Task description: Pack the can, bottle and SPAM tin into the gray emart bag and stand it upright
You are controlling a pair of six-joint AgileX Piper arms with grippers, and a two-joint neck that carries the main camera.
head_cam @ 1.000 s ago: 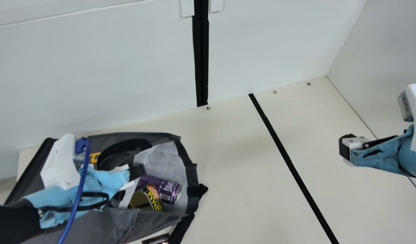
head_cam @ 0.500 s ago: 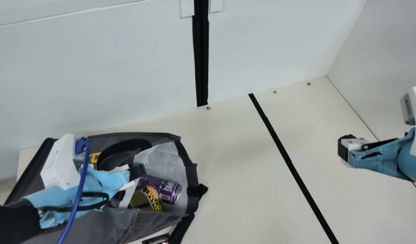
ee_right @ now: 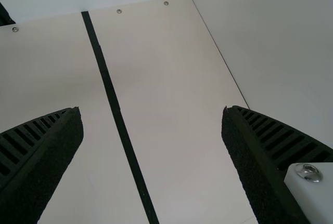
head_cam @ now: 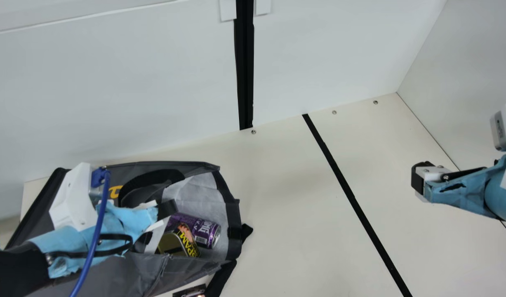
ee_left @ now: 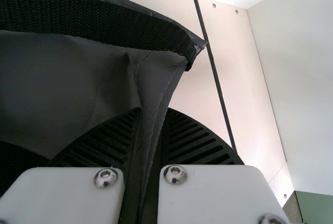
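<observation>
Yellow letters (head_cam: 188, 244) spell "SPAM" on the tin (head_cam: 169, 242), main view. White lettering (head_cam: 205, 229), not surely legible, and a barcode (head_cam: 201, 240) mark the purple can (head_cam: 212, 235); a partly hidden yellow character (head_cam: 114, 192) stands on the gray bag (head_cam: 129, 270).

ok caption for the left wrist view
Left gripper pinching a fold of the gray bag, near its black strap

The bag (head_cam: 147, 272) lies on its side on the left of the table (head_cam: 310, 231), mouth toward the right, a wall (head_cam: 112, 90) behind it; inside, near the mouth, the SPAM tin (head_cam: 169, 244) lies just before the can (head_cam: 206, 232). Well to the bag's right, a strip (head_cam: 347, 189) runs from back to front. Before the mouth, beside a strap (head_cam: 222, 275), lies something cut off by the main view's edge, perhaps a packet (head_cam: 190, 292).
</observation>
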